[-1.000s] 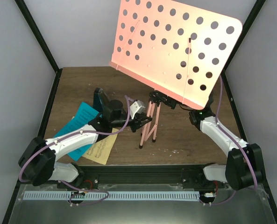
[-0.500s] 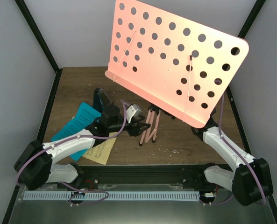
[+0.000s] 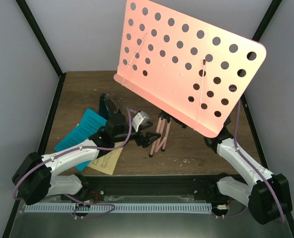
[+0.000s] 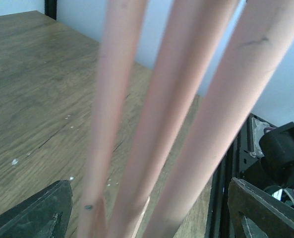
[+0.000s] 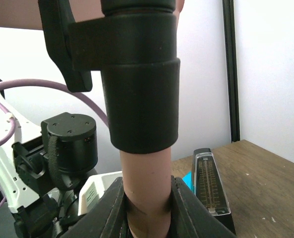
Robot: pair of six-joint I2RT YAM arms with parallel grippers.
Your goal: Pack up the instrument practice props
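Only the right wrist view showed the right gripper (image 5: 147, 213) clamping the round pole (image 5: 147, 181) of the perforated pink music stand (image 3: 174, 96) on the wooden table (image 3: 80, 89); the left gripper (image 4: 149, 203) gaped around its three legs (image 4: 174, 124)

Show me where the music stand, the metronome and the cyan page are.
music stand (image 3: 169, 82): top view, plain part of its punched desk.
metronome (image 5: 209, 187): right wrist view, its front face.
cyan page (image 3: 89, 124): top view, its uncovered upper part.
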